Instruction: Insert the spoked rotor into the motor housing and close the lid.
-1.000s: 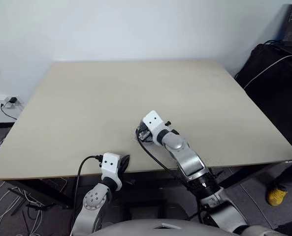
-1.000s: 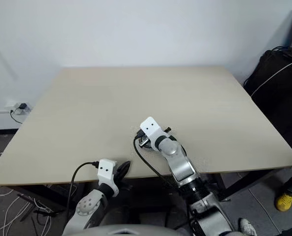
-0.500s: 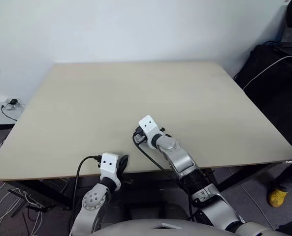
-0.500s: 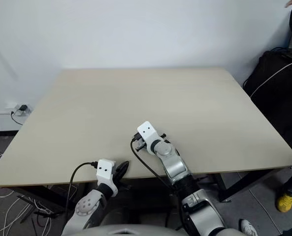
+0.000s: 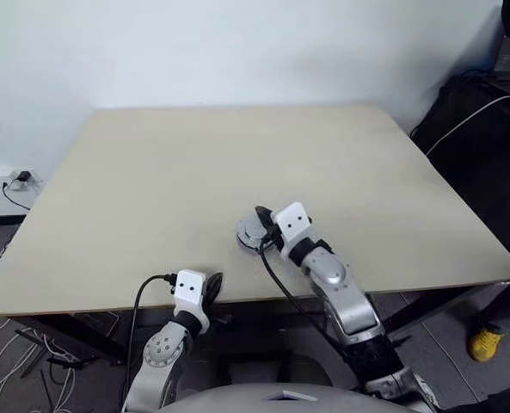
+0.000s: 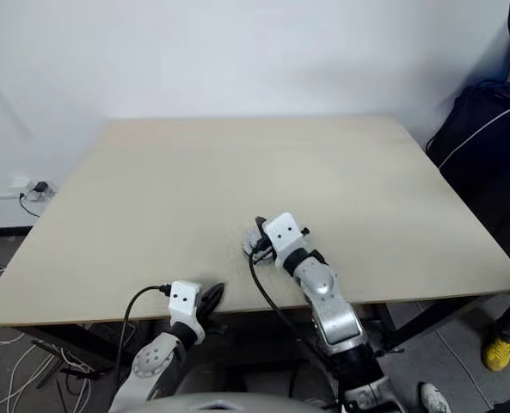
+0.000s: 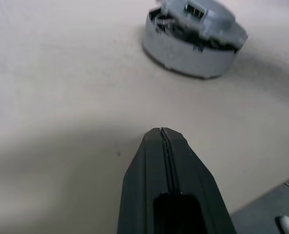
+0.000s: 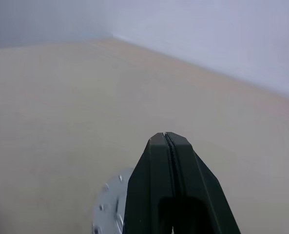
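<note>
The silver-grey motor housing (image 7: 183, 48) stands on the table near its front edge, also seen from above as the motor housing (image 5: 248, 237). The grey lid (image 7: 202, 14) lies on top of it, slightly askew, with a dark gap on one side. The spoked rotor is hidden. My right gripper (image 5: 260, 213) hovers shut just above and behind the lid (image 8: 110, 209), holding nothing. My left gripper (image 7: 161, 131) is shut and empty, low at the table's front edge, a short way in front of the housing and pointing at it.
The beige table (image 5: 194, 163) carries nothing else. A black bag (image 5: 482, 129) with a white cable stands on the right. A wall socket with cables (image 5: 14, 179) is on the left. A person's yellow shoe (image 5: 481, 342) shows at the lower right.
My right gripper has drawn back to the right and lifted, still shut, uncovering the housing with the lid on it. The left gripper has stayed put.
</note>
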### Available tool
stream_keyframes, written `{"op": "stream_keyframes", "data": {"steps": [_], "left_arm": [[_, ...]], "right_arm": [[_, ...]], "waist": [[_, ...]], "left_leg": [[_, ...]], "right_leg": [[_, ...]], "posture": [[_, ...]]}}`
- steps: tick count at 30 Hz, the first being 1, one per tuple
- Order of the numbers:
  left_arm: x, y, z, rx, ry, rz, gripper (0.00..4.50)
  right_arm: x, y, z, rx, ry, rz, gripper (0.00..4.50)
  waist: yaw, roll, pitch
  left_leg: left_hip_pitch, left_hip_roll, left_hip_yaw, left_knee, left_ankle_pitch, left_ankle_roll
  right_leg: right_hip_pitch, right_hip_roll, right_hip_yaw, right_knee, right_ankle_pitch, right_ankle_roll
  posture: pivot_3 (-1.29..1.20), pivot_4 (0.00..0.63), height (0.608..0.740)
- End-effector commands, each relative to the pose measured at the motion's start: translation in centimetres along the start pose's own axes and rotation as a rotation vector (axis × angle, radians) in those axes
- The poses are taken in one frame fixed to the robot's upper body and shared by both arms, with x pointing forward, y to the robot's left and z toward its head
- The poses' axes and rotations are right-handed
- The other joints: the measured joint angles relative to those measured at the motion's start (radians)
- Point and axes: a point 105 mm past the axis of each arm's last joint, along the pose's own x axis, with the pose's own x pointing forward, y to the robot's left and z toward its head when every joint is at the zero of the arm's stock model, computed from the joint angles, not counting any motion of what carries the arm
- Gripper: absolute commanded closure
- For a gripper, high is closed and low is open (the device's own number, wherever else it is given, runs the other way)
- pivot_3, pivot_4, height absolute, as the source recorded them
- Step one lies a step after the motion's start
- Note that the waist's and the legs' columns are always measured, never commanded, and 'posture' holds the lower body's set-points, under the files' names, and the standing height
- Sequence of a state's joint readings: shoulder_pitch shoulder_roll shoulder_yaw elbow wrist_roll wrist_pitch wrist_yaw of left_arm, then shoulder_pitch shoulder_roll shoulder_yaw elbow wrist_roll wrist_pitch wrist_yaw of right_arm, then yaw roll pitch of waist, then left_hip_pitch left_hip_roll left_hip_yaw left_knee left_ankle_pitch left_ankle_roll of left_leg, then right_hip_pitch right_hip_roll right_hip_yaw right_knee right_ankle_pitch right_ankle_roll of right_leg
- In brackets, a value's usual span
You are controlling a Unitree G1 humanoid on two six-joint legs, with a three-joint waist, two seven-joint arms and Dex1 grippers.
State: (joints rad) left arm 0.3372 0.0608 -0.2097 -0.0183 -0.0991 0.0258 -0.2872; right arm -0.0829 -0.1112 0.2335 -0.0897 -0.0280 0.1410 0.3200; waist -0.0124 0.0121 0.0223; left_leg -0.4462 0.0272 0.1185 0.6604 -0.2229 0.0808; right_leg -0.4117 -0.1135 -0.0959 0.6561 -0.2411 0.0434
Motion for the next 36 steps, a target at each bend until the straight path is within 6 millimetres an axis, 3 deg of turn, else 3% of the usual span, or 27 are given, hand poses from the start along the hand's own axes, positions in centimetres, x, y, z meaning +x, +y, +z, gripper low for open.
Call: {"op": "stream_keyframes", "data": {"steps": [1, 4, 9, 27, 30, 34, 36], "left_arm": [[0.4, -0.6, 0.3, 0.008, -0.039, -0.028, 4.5], [0.4, -0.5, 0.0, 0.013, -0.039, -0.034, 4.5], [0.3, -0.1, -0.3, 0.015, -0.04, -0.033, 4.5], [0.2, 0.5, -0.3, 0.017, -0.051, -0.012, 4.5], [0.1, 0.6, -0.1, 0.019, -0.054, -0.006, 4.5], [0.0, 0.5, -0.1, 0.017, -0.056, -0.003, 4.5], [-0.1, 0.5, 0.0, 0.018, -0.057, -0.001, 4.5]], "right_arm": [[-0.3, -0.8, 1.2, 0.022, -0.037, -0.039, 4.3], [-0.2, -0.9, 0.6, 0.017, 0.0, -0.057, 3.57], [0.1, -0.3, -0.4, 0.008, 0.073, -0.043, 1.93], [3.0, 0.9, -3.2, 0.028, 0.229, 0.022, 1.93], [3.5, 0.9, -2.9, 0.045, 0.216, 0.036, 1.37], [3.8, 0.6, -3.2, 0.042, 0.23, 0.016, 0.09], [3.9, 0.5, -3.7, 0.054, 0.25, 0.01, 0.02]], "waist": [[0.0, 0.0, 0.0], [0.001, 0.0, 0.0], [0.001, 0.0, 0.0], [0.0, 0.0, 0.0], [0.0, 0.0, 0.0], [0.0, 0.0, 0.0], [-0.001, 0.0, 0.0]], "left_leg": [[0.0, 0.0, 0.0, 0.0, 0.0, 0.0], [0.0, 0.0, 0.0, 0.0, 0.0, 0.0], [0.0, 0.0, 0.0, 0.0, 0.0, 0.0], [0.0, 0.0, 0.0, 0.0, 0.0, 0.0], [0.0, 0.0, 0.0, 0.0, 0.0, 0.0], [0.0, 0.0, 0.0, 0.0, 0.0, 0.0], [0.0, 0.0, 0.0, 0.0, 0.0, 0.0]], "right_leg": [[0.0, 0.0, 0.0, 0.0, 0.0, 0.0], [0.0, 0.0, 0.0, 0.0, 0.0, 0.0], [0.0, -0.001, 0.0, 0.0, 0.0, 0.0], [0.0, 0.0, -0.001, 0.001, 0.001, -0.001], [0.0, 0.0, 0.0, 0.001, 0.001, -0.001], [0.0, 0.0, 0.0, 0.001, 0.001, -0.002], [0.0, 0.0, 0.0, 0.001, 0.001, -0.002]], "posture": [[0.0, 0.0, 0.74], [0.0, 0.0, 0.74], [0.0, 0.0, 0.74], [0.0, 0.0, 0.74], [0.0, 0.0, 0.74], [0.0, 0.0, 0.74], [0.0, 0.0, 0.74]]}}
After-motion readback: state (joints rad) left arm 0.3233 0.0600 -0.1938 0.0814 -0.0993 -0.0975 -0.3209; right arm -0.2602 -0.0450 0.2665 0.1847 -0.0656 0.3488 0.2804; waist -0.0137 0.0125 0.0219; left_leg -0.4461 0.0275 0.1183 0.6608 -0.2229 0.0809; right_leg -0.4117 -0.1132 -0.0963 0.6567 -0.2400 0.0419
